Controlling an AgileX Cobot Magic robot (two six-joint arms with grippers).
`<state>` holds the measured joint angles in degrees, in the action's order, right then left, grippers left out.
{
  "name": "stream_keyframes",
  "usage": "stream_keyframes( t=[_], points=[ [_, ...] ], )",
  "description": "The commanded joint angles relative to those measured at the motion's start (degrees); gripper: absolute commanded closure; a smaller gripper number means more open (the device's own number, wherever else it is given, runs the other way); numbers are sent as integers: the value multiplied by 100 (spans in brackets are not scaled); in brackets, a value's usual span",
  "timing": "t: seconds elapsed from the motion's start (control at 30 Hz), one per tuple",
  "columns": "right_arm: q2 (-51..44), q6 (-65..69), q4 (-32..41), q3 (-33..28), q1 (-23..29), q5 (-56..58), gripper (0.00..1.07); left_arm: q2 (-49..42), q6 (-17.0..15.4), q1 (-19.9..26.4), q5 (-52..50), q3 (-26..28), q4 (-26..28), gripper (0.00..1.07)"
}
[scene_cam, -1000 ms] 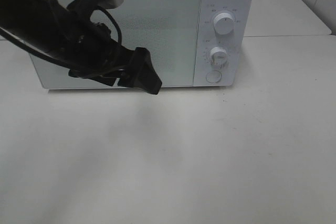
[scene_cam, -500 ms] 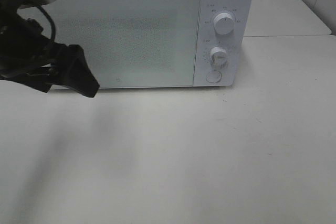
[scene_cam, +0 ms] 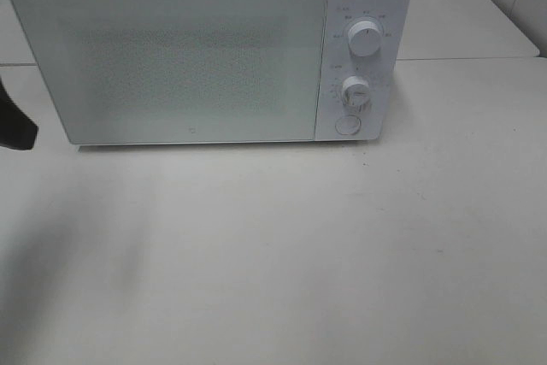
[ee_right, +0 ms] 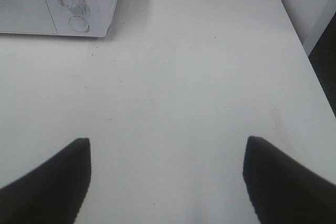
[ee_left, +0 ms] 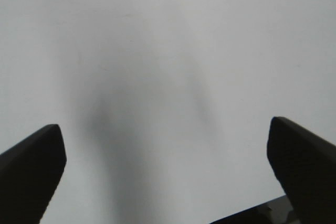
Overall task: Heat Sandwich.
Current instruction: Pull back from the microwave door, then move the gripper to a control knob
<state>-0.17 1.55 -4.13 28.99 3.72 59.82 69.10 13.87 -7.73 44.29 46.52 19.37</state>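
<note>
White enamel covers the boxy microwave (scene_cam: 197, 57) at the back of the surface (scene_cam: 299, 245). Its corners are softly rounded. Its door (scene_cam: 171, 57) is shut, a broad flat pane with a fine dotted mesh that gives the middle a greyish, frosted look. To the right of the door is a narrow control strip. It carries an upper knob (scene_cam: 366, 39) and a lower knob (scene_cam: 355, 91), both round, white and ringed with small printed marks. Under them is a flat circular button (scene_cam: 346, 125).

The surface is pale, matte and smooth, with a few tiny dark specks and soft grey shadows across its left part. A seam runs across it behind the microwave's right side.

The left tool (ee_left: 168, 171) hangs released over bare surface. Its two matte black fingers (ee_left: 31, 174) are blunt and wedge-shaped, spread wide with only tabletop between them. In the high view just one dark tapered sliver of it shows, at the left edge beside the microwave's front corner.

The right tool (ee_right: 168, 182) is likewise spread apart and grasps nothing. Its rounded black fingertips frame open surface, well apart from the microwave's control side.

The sandwich shows in none of the views, so I cannot tell where it is. The frosted door lets nothing inside be made out.
</note>
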Motion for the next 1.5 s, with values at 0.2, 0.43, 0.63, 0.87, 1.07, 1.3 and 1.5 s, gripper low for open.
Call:
stream_keyframes(
  t=[0.2, 0.43, 0.63, 0.87, 1.07, 1.3, 1.5],
  points=[
    [-160, -29, 6, -6, -40, -52, 31, -1163, -1507, 63, -126, -464, -1536, 3],
    [-160, -29, 6, -6, -40, -52, 31, -2149, -1621, 63, -120, -985, -1759, 3],
    [-160, -29, 6, -6, -40, -52, 31, -3025, -1621, 63, 0, -1495, -1759, 3],
    [-160, -29, 6, -6, -40, -52, 31, -3885, -1621, 63, 453, -1730, -1776, 3],
    [-160, -29, 6, -6, -40, -52, 31, -4165, -1604, 63, 1243, -1656, -1770, 3],
    [-160, -29, 6, -6, -40, -52, 31, -4269, -1129, 63, 1501, -1788, -1513, 3],
    [-160, -29, 6, -6, -40, -52, 31, -4269, -888, 63, 1473, -1799, -1461, 3]
  ],
)
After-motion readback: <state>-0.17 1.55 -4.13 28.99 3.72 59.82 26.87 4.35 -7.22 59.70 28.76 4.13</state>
